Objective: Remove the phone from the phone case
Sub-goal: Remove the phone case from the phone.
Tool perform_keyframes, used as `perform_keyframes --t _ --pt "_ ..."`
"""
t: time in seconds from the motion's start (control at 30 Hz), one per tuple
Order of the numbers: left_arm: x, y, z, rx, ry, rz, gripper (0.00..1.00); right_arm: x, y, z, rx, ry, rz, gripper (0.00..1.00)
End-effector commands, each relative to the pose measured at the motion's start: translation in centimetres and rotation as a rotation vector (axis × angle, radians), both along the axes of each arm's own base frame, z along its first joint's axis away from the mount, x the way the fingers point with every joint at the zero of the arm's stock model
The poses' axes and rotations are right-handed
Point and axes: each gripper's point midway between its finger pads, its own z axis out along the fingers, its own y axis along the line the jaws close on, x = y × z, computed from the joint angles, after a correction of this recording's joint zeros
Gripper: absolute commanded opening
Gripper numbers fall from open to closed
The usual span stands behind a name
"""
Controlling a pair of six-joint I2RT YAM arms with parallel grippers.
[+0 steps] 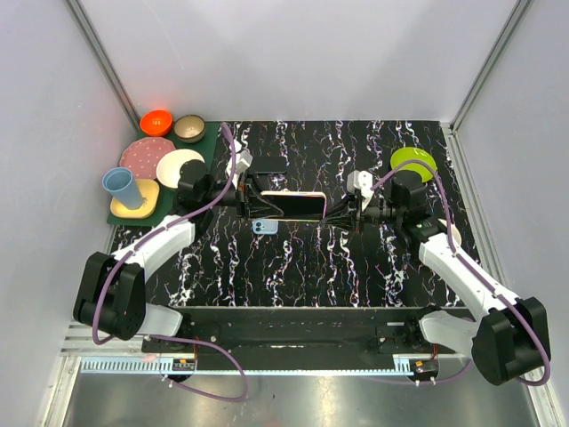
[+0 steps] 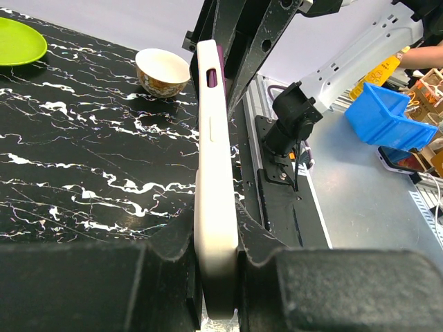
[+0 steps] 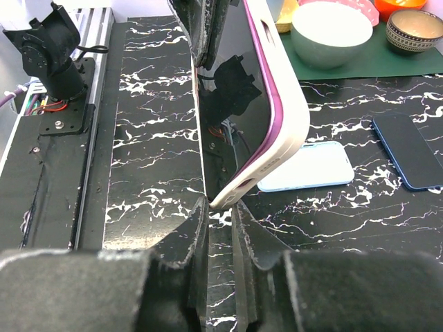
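Top external view showed the left gripper (image 1: 252, 203) and the right gripper (image 1: 342, 216) facing each other above the black marbled table (image 1: 311, 276), with the phone (image 3: 232, 104) held on edge between them, off the surface. We found the left claw clenched on one end of the cream phone case (image 2: 216, 207). We found the right claw clenched at the opposite end, on the case corner, where it bowed away from the purple-edged body. The phone sat mostly inside the case. A light blue case (image 3: 311, 169) and a dark blue handset (image 3: 408, 149) lay flat on the table nearby.
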Motion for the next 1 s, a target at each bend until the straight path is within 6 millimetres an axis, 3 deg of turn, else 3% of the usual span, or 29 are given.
perform_keyframes --t 0.0,0.73,0.97 --pt "-0.3 -0.1 1.5 -0.032 -0.099 -0.023 0.00 1.2 -0.1 0.2 -0.016 -0.076 -0.048 0.13" --pt "-0.3 -0.1 1.5 -0.031 -0.098 -0.026 0.00 2.8 -0.1 -0.9 -0.095 -0.195 -0.119 0.12" --pt "-0.3 -0.1 1.4 -0.030 -0.097 -0.031 0.00 2.0 0.0 -1.3 -0.102 -0.280 -0.072 0.11"
